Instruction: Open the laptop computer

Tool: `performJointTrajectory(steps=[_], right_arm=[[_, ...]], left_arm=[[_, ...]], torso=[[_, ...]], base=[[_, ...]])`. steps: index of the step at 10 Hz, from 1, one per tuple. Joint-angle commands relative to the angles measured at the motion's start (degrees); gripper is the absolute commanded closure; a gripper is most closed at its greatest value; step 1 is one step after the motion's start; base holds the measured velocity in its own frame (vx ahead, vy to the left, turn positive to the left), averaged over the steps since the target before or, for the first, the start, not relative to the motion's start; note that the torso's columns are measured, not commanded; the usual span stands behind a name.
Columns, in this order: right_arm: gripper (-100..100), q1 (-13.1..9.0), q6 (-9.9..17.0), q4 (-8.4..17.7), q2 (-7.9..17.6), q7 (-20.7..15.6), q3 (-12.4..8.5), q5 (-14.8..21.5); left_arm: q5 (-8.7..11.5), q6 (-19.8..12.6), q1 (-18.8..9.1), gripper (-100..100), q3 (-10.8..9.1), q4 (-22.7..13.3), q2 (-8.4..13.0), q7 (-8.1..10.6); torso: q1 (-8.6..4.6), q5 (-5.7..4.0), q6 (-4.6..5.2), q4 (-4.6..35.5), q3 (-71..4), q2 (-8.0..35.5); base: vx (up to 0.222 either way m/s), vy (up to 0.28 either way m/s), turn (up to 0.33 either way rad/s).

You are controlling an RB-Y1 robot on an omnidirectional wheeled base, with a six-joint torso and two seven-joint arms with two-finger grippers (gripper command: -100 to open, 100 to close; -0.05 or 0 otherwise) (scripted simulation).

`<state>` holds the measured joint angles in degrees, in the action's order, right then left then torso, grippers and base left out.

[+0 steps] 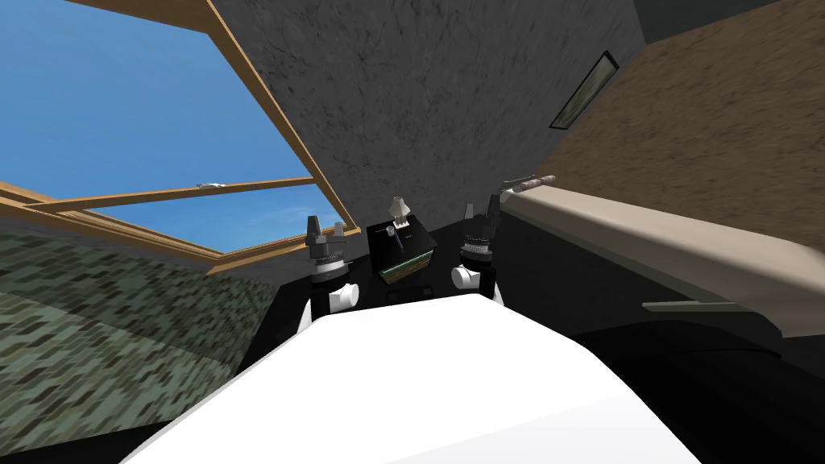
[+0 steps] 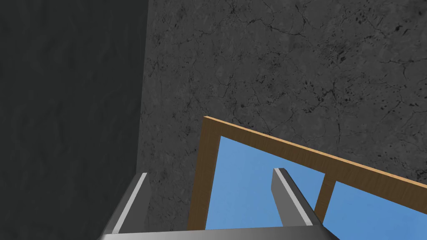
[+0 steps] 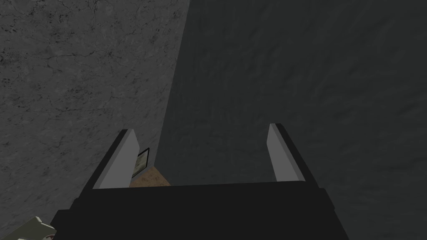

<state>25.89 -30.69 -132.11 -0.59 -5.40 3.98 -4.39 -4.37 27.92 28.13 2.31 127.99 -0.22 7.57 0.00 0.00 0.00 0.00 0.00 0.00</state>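
– Grippers first: how does the left gripper (image 1: pixel 326 227) stand?
– Its 2 blades are spread, with nothing between them. It hangs in the air, pointing up at the grey wall (image 1: pixel 419 89). The right gripper (image 1: pixel 480 208) is the same: blades wide apart, holding nothing.
– And the laptop?
– At 12 o'clock in the head view, between the 2 grippers and touched by neither. I take it to be the flat slab with a greenish edge (image 1: pixel 407 266), lying at the near side of a small dark table (image 1: pixel 379 242). It is too small to tell whether its lid is up or down.
– What sits around it?
– At its 12 o'clock, on the same table, is a white lamp (image 1: pixel 398 209), with a couple of tiny items at its foot that I cannot make out. The left gripper is at the laptop's 9 o'clock and the right gripper at about 2 o'clock.
– Further out?
– At 3 o'clock, a bed (image 1: pixel 644 234) with a beige cover runs along a brown wall (image 1: pixel 709 137). At 1 o'clock, high up near the corner where the 2 walls meet, hangs a dark-framed picture (image 1: pixel 584 90). At 10 o'clock is a wood-framed window (image 1: pixel 161 195) showing blue sky, and at 8 o'clock a green patterned wall (image 1: pixel 97 338).
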Motion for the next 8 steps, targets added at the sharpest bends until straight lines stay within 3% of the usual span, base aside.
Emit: performJointTrajectory(steps=[1,8], right_arm=[[0,0.0,0.0,0.0,0.0,0.0,0.0,0.0],[0,0.0,0.0,-0.02,0.0,0.0,0.0,0.0]], left_arm=[[0.0,0.0,0.0,0,0.0,0.0,0.0,0.0],[0.0,0.01,0.0,0,0.0,0.02,0.0,0.0]], torso=[[0.0,0.0,0.0,2.35,-4.67,2.32],[0.0,0.0,0.0,31.14,-62.27,31.16]], base=[[0.0,0.0,0.0],[0.0,0.0,0.0]])
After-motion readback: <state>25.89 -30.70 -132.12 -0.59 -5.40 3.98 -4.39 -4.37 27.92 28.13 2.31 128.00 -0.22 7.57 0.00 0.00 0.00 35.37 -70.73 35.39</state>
